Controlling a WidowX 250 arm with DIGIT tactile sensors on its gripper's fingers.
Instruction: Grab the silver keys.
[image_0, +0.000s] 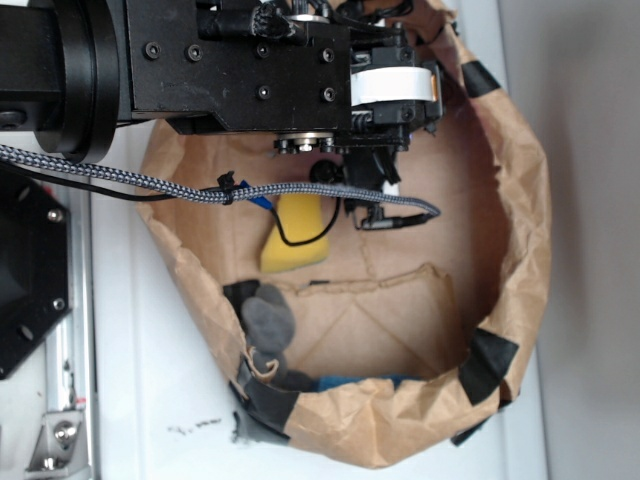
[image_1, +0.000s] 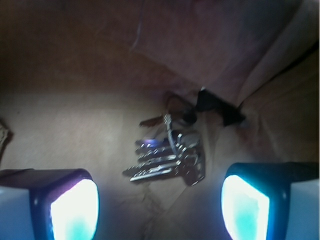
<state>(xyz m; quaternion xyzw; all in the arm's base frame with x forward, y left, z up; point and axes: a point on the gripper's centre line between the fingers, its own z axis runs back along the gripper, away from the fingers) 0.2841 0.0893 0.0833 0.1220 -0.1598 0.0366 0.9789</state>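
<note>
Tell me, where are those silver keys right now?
In the wrist view the silver keys lie on the brown paper bag's floor, between and just ahead of the open gripper. The exterior view hides them beneath the arm.

- The silver keys (image_1: 167, 157) lie on the paper bag (image_0: 520, 230) floor, between the claw (image_1: 160, 202) fingers.
- A sponge (image_0: 293, 233) and discs (image_0: 268, 318) lie inside the bag.
</note>
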